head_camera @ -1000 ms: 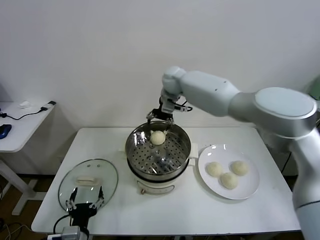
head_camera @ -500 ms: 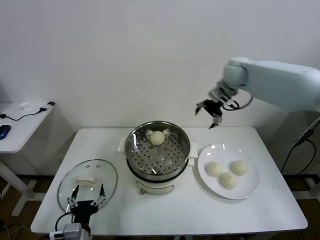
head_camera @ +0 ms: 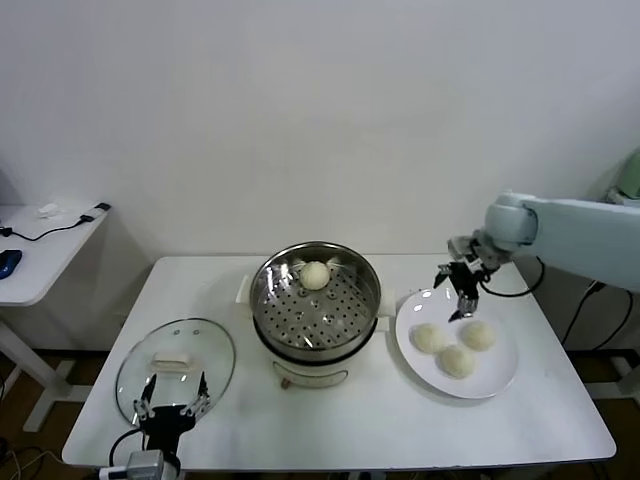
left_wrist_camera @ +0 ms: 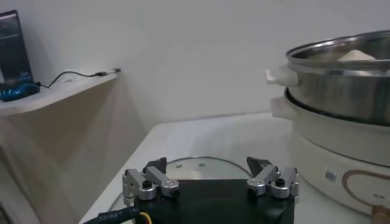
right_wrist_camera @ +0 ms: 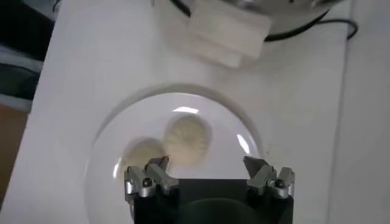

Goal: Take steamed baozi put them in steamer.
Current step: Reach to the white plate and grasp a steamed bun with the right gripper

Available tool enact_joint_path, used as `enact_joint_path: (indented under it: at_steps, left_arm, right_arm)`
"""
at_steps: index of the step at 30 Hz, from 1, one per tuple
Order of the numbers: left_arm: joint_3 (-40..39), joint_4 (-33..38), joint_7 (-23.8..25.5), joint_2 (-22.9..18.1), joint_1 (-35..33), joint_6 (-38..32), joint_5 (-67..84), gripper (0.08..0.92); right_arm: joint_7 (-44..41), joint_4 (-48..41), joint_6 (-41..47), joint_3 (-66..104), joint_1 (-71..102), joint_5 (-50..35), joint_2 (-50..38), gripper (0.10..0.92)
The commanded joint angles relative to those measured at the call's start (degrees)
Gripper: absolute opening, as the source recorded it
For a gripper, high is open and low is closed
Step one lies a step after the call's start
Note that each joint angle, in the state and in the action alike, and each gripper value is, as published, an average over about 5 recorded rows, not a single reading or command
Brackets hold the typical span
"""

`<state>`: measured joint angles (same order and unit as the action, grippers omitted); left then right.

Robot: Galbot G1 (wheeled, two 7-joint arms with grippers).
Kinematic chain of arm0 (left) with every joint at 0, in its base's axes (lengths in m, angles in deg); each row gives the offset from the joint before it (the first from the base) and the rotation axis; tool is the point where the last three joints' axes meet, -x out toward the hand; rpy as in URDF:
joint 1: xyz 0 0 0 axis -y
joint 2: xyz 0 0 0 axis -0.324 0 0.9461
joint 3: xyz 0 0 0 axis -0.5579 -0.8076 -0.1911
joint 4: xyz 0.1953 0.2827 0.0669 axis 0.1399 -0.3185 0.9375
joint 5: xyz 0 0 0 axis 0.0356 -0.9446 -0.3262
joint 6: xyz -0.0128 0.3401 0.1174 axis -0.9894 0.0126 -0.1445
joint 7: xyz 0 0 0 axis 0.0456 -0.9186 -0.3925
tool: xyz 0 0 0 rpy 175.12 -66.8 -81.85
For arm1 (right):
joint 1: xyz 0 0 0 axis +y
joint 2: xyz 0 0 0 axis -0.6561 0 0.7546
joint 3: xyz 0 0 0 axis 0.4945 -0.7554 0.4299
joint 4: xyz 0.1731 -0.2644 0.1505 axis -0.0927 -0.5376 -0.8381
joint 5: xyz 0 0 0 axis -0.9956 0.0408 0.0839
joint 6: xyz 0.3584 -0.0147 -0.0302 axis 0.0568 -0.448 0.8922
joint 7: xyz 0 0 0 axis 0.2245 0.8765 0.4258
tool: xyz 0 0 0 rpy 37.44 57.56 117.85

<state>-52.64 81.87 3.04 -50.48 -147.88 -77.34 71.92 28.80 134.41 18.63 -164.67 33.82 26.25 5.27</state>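
The steel steamer (head_camera: 316,296) stands mid-table on its white base and holds one cream baozi (head_camera: 316,275) at the back of its perforated floor. Three more baozi (head_camera: 430,338) (head_camera: 478,335) (head_camera: 459,361) lie on the white plate (head_camera: 500,378) to its right. My right gripper (head_camera: 462,292) is open and empty, hovering above the plate's back edge. In the right wrist view two baozi (right_wrist_camera: 187,137) (right_wrist_camera: 141,156) show on the plate beyond its open gripper (right_wrist_camera: 208,168). My left gripper (head_camera: 170,399) is open and parked low over the glass lid (head_camera: 176,368); the left wrist view shows it (left_wrist_camera: 208,169) beside the steamer (left_wrist_camera: 347,76).
The glass lid with a white handle lies at the table's front left. A side table (head_camera: 40,250) with cables stands at the far left. A cable (head_camera: 520,290) trails behind the plate. The wall runs close behind the table.
My right gripper has left the steamer, where the baozi stays, swung right and come down over the plate. The left arm has not moved.
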Motion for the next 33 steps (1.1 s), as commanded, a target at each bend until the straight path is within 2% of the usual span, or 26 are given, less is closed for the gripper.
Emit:
enact_joint_path:
  at_steps: [1, 12, 27, 33]
  left_arm:
    - [-0.01, -0.22, -0.1, -0.05, -0.16, -0.16, -0.22, 0.823]
    - [0.27, -1.0, -0.34, -0.08, 0.0, -0.54, -0.56, 0.823]
    - [0.12, -2.06, -0.48, 0.01, 0.6, -1.05, -0.85, 0.823]
    - [0.17, -1.9, -0.69, 0.01, 0.53, -1.04, -0.87, 0.823]
  right_arm:
    - [3.5, 0.28, 6.5, 3.3, 8.79, -1.1, -1.17, 0.823]
    - [5.78, -6.2, 7.26, 9.13, 15.22, 1.3, 2.39, 0.823]
    - [6.21, -7.36, 7.68, 10.83, 16.74, 2.59, 3.3, 0.817]
    - [5.99, -7.47, 7.89, 10.8, 16.43, 3.87, 3.41, 0.694]
